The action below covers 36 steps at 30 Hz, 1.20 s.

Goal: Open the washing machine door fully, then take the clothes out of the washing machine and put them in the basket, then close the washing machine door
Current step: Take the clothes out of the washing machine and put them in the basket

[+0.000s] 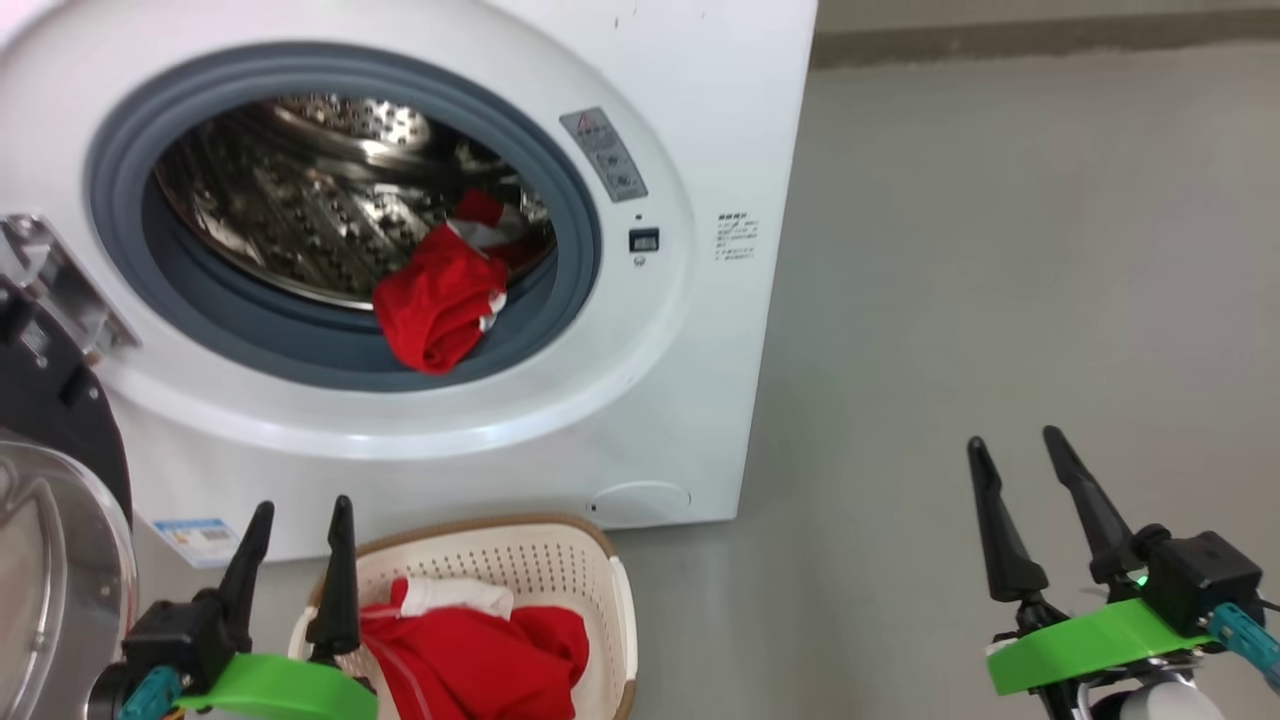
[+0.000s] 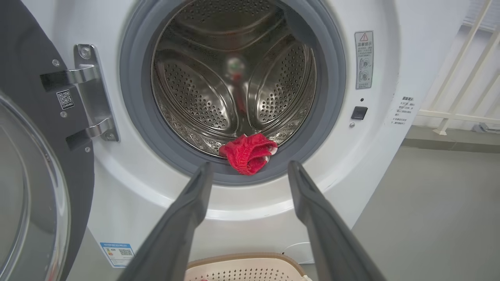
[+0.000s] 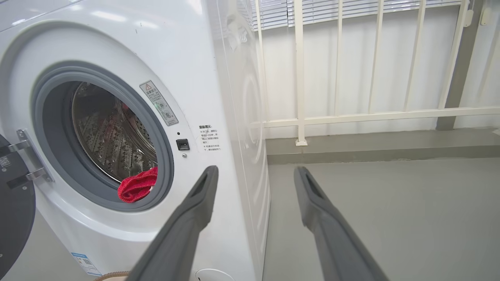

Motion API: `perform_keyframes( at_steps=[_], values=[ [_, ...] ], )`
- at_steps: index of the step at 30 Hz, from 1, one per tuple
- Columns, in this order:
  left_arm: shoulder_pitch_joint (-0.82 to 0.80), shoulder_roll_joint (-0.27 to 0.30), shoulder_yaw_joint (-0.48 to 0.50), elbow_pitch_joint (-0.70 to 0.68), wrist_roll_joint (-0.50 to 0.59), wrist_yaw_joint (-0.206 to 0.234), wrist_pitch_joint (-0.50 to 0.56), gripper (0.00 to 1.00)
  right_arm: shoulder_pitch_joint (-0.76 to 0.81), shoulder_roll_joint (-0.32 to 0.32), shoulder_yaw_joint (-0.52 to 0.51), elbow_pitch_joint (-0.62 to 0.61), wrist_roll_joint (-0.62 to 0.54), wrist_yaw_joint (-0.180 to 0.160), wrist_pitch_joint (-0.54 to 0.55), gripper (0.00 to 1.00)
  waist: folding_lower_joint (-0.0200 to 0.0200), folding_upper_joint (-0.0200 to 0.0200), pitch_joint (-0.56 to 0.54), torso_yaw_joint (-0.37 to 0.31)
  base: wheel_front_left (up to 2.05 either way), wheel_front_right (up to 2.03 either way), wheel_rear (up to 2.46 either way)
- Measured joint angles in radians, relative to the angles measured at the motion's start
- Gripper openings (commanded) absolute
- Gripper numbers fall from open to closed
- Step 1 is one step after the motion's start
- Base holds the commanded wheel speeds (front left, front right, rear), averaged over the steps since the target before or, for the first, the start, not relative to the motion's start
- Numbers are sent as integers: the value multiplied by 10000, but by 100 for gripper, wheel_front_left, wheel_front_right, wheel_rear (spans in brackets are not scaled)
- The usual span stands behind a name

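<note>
The white washing machine (image 1: 690, 120) stands with its door (image 1: 55, 520) swung wide open to the left. A red piece of clothes (image 1: 440, 300) hangs over the grey seal at the drum's lower lip, also seen as red clothes (image 2: 248, 153) and red clothes (image 3: 136, 185). The cream basket (image 1: 560, 570) sits on the floor in front of the machine and holds red and white clothes (image 1: 480, 650). My left gripper (image 1: 300, 510) hovers open over the basket's left edge, empty. My right gripper (image 1: 1015, 445) is open and empty over bare floor to the right of the machine.
Grey floor (image 1: 1000, 250) stretches right of the machine. A white railing (image 3: 351, 113) and a low kerb run behind it. The open door's hinge bracket (image 2: 88, 93) juts out at the machine's left side.
</note>
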Motion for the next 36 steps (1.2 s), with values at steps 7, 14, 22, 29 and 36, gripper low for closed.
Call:
perform_keyframes(
  at_steps=[7, 14, 22, 29, 36],
  values=[
    [587, 21, -251, -688, -489, -10, 0, 100, 177, 12, -151, -111, -84, 0, 0, 100, 0, 0, -453, -160, 0, 0, 0],
    [1032, 109, -305, -1007, -589, -10, 0, 100, 585, 15, -161, -205, -86, 0, 0, 100, 0, 0, -661, -331, 0, 0, 0],
    [1045, 121, -391, -1012, -625, -10, 0, 100, 748, 44, -196, -249, -104, 0, 0, 100, 0, 0, -728, -482, 0, 0, 0],
    [1045, 128, -487, -949, -625, -10, 0, 100, 748, 46, -190, -251, -105, 0, 0, 100, 0, 0, -717, -511, 0, 0, 0],
    [1045, 150, -487, -920, -625, -10, 0, 100, 748, 46, -136, -251, -115, 0, 0, 100, 0, 0, -733, -564, 0, 0, 0]
  ],
)
